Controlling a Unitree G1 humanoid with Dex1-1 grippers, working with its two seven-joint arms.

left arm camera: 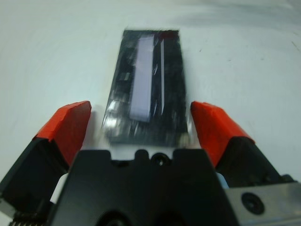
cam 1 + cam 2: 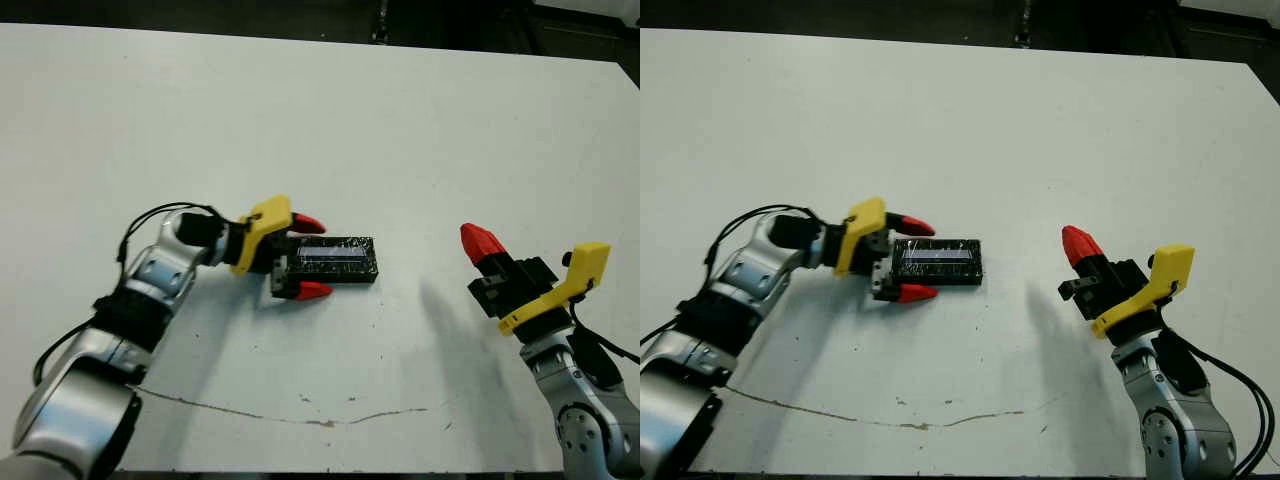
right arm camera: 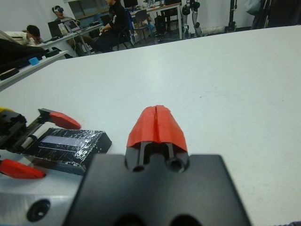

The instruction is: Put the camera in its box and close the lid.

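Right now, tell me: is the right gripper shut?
Yes: the right gripper's two red fingertips are pressed together with nothing between them.

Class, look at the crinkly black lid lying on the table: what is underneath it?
The flat, crinkly plastic-wrapped black lid with its pale strip lies between the open left claw's red fingertips. Only black sides show below it; whatever is inside is covered, so the contents cannot be seen.
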